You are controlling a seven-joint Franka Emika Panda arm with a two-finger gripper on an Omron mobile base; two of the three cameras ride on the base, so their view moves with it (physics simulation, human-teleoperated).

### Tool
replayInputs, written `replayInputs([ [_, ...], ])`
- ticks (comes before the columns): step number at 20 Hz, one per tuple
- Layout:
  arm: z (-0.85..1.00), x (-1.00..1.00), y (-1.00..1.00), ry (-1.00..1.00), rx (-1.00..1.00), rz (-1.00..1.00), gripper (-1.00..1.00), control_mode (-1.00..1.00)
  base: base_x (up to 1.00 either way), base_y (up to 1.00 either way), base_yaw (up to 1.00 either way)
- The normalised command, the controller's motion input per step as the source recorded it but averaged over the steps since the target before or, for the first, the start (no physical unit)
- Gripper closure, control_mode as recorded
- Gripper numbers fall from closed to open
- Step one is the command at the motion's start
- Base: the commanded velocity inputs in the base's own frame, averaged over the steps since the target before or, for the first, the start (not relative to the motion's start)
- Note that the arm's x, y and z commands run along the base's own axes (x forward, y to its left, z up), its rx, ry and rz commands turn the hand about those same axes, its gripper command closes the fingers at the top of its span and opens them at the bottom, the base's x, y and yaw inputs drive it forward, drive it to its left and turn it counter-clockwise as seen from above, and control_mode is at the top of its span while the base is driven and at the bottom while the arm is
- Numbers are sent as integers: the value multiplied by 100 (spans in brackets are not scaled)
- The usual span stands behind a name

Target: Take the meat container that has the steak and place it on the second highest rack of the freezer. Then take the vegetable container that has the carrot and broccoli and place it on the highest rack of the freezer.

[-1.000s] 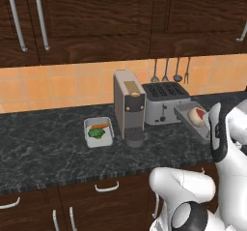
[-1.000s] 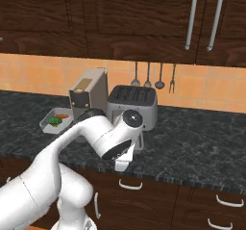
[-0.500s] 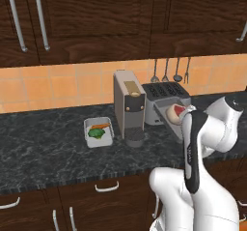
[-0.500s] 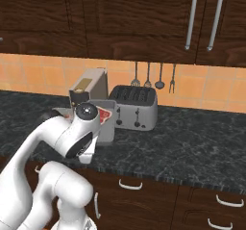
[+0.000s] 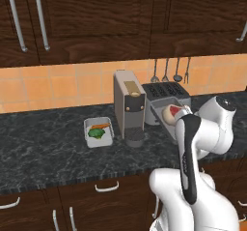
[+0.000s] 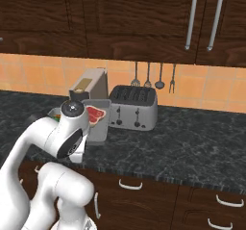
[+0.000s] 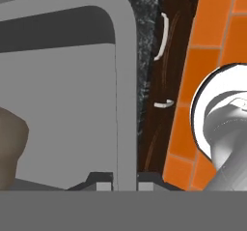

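Note:
The meat container (image 5: 162, 113), a grey tray held roughly level, hangs in front of the toaster with the red and cream steak (image 5: 172, 113) inside it. From the other side the meat container (image 6: 99, 124) and the steak (image 6: 95, 113) show beside my arm. My gripper (image 7: 125, 182) is shut on the rim of the meat container (image 7: 123, 80). The vegetable container (image 5: 98, 131) rests on the counter left of the coffee machine, holding the carrot (image 5: 100, 125) and the broccoli (image 5: 95, 133). The freezer and its racks are out of view.
A grey coffee machine (image 5: 129, 107) and a toaster (image 6: 133, 108) stand against the tiled wall, with utensils (image 5: 166, 70) hanging above. Dark upper cabinets (image 5: 96, 17) overhang the black stone counter (image 6: 192, 142). Drawers (image 6: 132, 185) sit below its front edge.
My arm has swung left across the counter with the meat container in its grip, from the right of the toaster to in front of it.

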Motion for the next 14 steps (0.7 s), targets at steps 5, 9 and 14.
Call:
replayInputs([
  [5, 0, 0, 0, 0, 0, 0, 100, 100, -25, 0, 0],
  [9, 0, 0, 0, 0, 0, 0, 100, 100, -97, -9, 0],
  [14, 0, 0, 0, 0, 0, 0, 100, 100, -86, -54, -20],
])
